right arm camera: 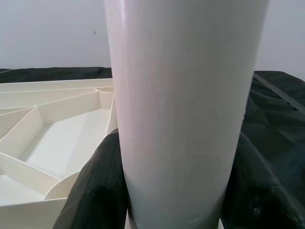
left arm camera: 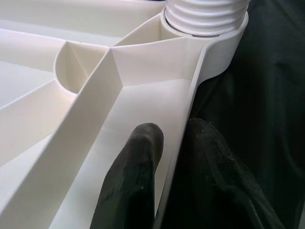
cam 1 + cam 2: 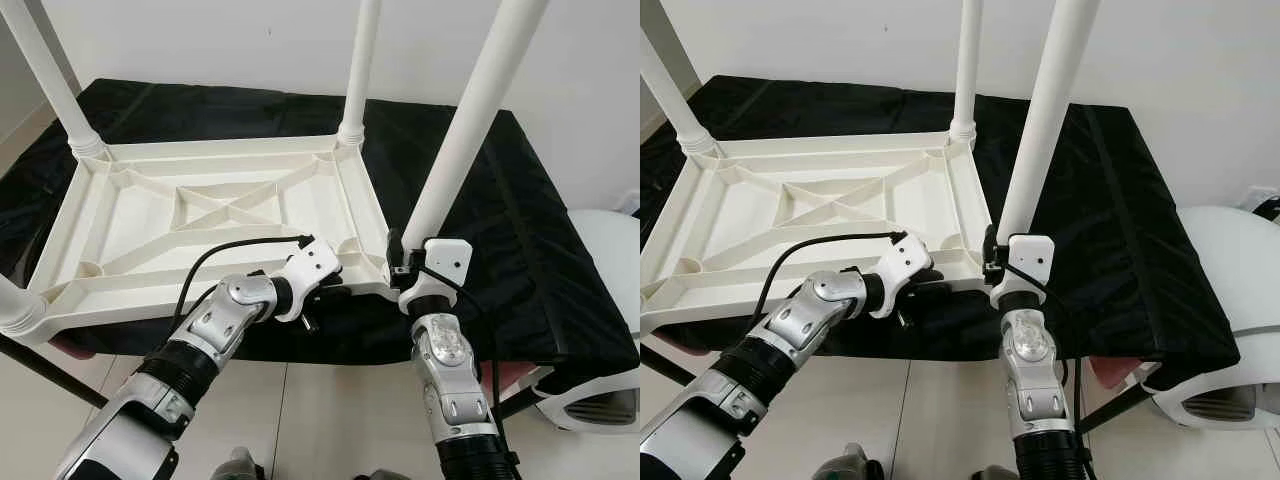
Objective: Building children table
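The white plastic tabletop [image 3: 215, 215] lies upside down on a black cloth [image 3: 500, 210] covering a stand, ribbed underside facing you. Four white legs stand in its corner sockets; all are cut off by the frame top or edge, so you can't see their free ends.

Near-right leg [image 3: 470, 120]: the right gripper [image 3: 398, 262] is clamped round it just above the socket. In the right wrist view the leg [image 1: 183, 109] sits between both black fingers [image 1: 97, 191], contact on each side; the socket itself is hidden below.

Left gripper [image 3: 325, 293]: closed on the tabletop's near rim, just left of that same corner. The left wrist view shows one finger [image 2: 131, 176] inside the rim wall, the other outside on the cloth side, w/ the leg's ribbed base [image 2: 205, 14] just beyond. From the head views the fingertips are mostly hidden behind the wrist housing.

Near-left corner [image 3: 20, 315] is cut off at the frame edge. A white rounded object [image 3: 610, 260] sits right of the stand, partly out of frame; can't tell what it is. Pale tile floor [image 3: 330, 420] below.
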Robot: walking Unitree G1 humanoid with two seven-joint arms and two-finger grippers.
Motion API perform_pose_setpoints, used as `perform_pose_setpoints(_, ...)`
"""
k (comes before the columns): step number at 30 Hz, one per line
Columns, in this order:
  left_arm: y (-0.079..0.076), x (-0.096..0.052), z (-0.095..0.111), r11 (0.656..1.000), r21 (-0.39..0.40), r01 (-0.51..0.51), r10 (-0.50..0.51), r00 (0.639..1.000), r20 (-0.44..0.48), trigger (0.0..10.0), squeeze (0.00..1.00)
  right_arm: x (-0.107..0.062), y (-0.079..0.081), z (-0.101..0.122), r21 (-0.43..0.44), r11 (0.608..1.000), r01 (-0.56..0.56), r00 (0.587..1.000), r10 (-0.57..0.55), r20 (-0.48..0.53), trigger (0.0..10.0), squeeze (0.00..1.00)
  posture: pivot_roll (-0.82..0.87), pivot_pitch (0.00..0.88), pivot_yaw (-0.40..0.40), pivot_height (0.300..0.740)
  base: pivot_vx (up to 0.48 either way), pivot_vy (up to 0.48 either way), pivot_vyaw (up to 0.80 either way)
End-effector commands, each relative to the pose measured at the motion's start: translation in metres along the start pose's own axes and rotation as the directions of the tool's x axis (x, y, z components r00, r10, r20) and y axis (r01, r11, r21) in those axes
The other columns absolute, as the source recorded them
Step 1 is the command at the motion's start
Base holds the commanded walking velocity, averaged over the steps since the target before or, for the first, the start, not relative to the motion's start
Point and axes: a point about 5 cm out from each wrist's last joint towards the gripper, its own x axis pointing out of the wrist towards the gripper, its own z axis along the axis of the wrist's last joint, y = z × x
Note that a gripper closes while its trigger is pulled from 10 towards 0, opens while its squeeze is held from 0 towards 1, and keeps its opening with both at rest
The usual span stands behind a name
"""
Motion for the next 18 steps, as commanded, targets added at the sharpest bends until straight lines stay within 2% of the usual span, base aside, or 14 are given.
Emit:
perform_pose_setpoints(1, -0.003, 0.000, -0.003, 0.995, 0.020, 0.100, -0.100, 0.994, -0.039, 10.0, 0.00, -0.004, -0.009, -0.017, -0.009, 0.999, 0.046, 0.995, -0.047, -0.089, 10.0, 0.00, 0.02, 0.023, -0.002, 0.740, 0.000, 0.000, 0.00)
perform_pose_setpoints(2, -0.002, 0.000, -0.003, 0.995, 0.021, 0.100, -0.099, 0.994, -0.041, 10.0, 0.00, -0.003, -0.011, -0.017, -0.012, 0.999, 0.044, 0.995, -0.045, -0.087, 10.0, 0.91, 0.02, 0.024, -0.001, 0.740, 0.000, 0.000, 0.00)
perform_pose_setpoints(3, -0.003, 0.000, -0.003, 0.995, 0.022, 0.102, -0.101, 0.994, -0.042, 9.7, 0.00, -0.001, -0.014, -0.017, -0.011, 0.999, 0.040, 0.995, -0.040, -0.087, 10.0, 1.00, 0.01, 0.024, -0.001, 0.740, 0.000, 0.000, 0.00)
perform_pose_setpoints(7, -0.003, 0.001, -0.003, 0.995, 0.022, 0.102, -0.101, 0.994, -0.048, 10.0, 0.00, 0.002, -0.018, -0.015, -0.003, 1.000, 0.000, 0.997, 0.000, -0.079, 10.0, 1.00, 0.01, 0.025, 0.001, 0.740, 0.000, 0.000, 0.00)
perform_pose_setpoints(8, -0.002, 0.001, -0.003, 0.994, 0.023, 0.102, -0.101, 0.994, -0.050, 10.0, 0.00, 0.003, -0.019, -0.014, 0.007, 1.000, -0.028, 0.997, 0.028, -0.077, 10.0, 0.00, 0.01, 0.027, 0.003, 0.740, 0.000, 0.000, 0.00)
perform_pose_setpoints(13, -0.002, 0.002, -0.003, 0.994, 0.024, 0.104, -0.102, 0.993, -0.052, 10.0, 0.00, 0.007, -0.021, -0.011, 0.031, 0.994, -0.104, 0.992, 0.106, -0.069, 10.0, 0.00, 0.01, 0.030, 0.005, 0.740, 0.000, 0.000, 0.00)
perform_pose_setpoints(16, -0.002, 0.003, -0.003, 0.994, 0.023, 0.105, -0.104, 0.993, -0.055, 10.0, 0.00, 0.015, -0.025, -0.005, 0.066, 0.976, -0.208, 0.977, 0.211, -0.043, 10.0, 0.00, 0.01, 0.030, 0.004, 0.740, 0.000, 0.000, 0.00)
perform_pose_setpoints(18, -0.001, 0.003, -0.002, 0.994, 0.023, 0.104, -0.103, 0.993, -0.055, 10.0, 0.00, 0.016, -0.027, -0.002, 0.075, 0.947, -0.311, 0.949, 0.314, -0.031, 10.0, 0.00, 0.00, 0.033, 0.006, 0.740, 0.000, 0.000, 0.00)
